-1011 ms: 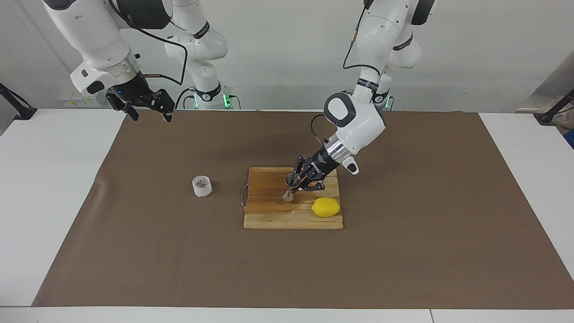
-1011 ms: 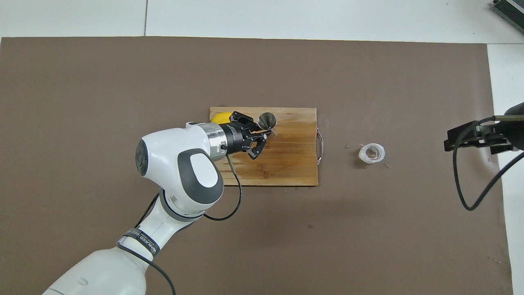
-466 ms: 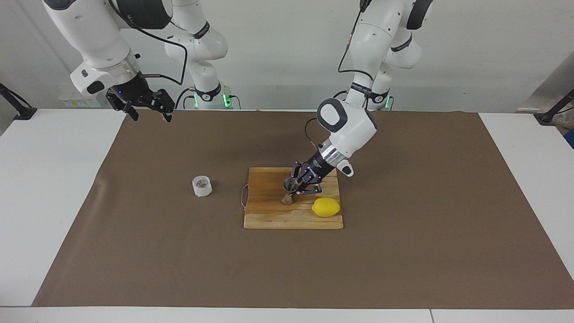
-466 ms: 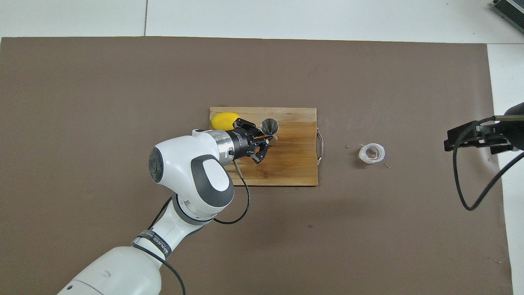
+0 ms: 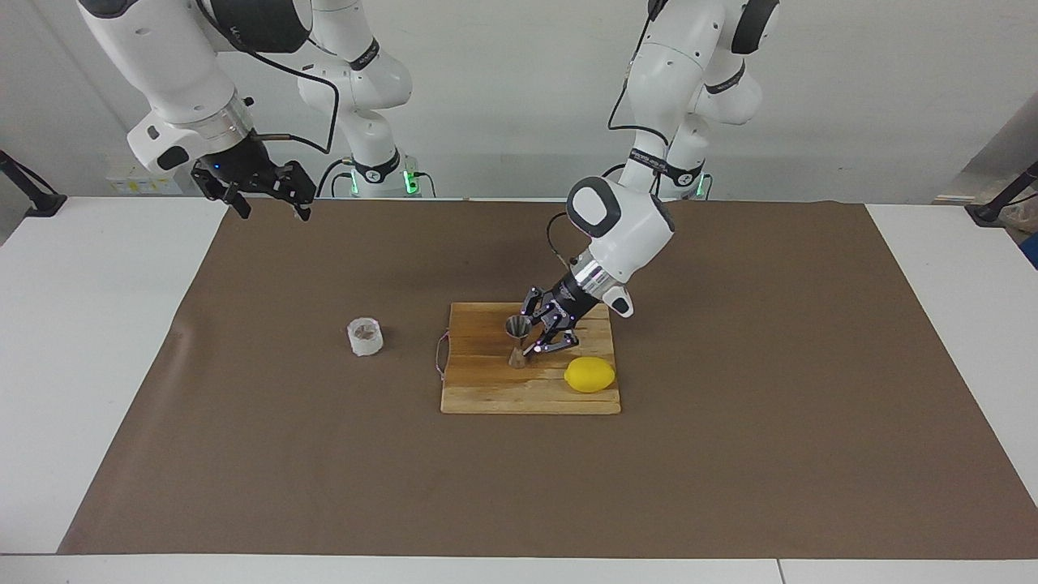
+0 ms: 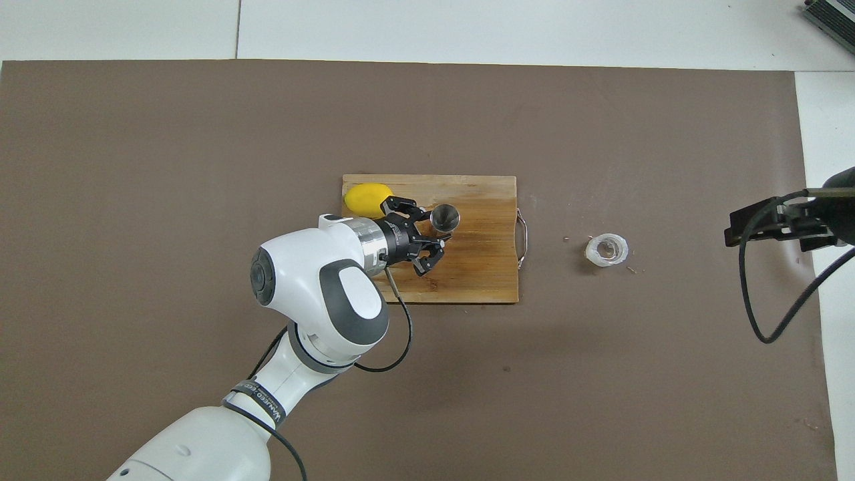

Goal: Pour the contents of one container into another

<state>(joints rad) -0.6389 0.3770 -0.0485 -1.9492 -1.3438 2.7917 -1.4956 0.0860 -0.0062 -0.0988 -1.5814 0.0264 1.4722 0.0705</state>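
The steel jigger (image 5: 516,341) (image 6: 445,217) stands upright on the wooden cutting board (image 5: 486,391) (image 6: 481,270). My left gripper (image 5: 533,336) (image 6: 435,230) is low over the board right beside the jigger, fingers apart, with one fingertip close to the jigger's waist. The whitish plastic cup (image 5: 365,336) (image 6: 606,249) sits on the brown mat, off the board toward the right arm's end. My right gripper (image 5: 274,207) (image 6: 735,230) waits open and empty, high above that end of the table.
A yellow lemon (image 5: 589,375) (image 6: 364,196) lies on the board's corner, farther from the robots than the left gripper. The board's metal handle (image 6: 523,237) points toward the cup. A few crumbs lie around the cup.
The left arm brought the tilted jigger down and stood it upright on the board. Its fingers, shut on the jigger a moment ago, have spread apart. The right arm has not moved.
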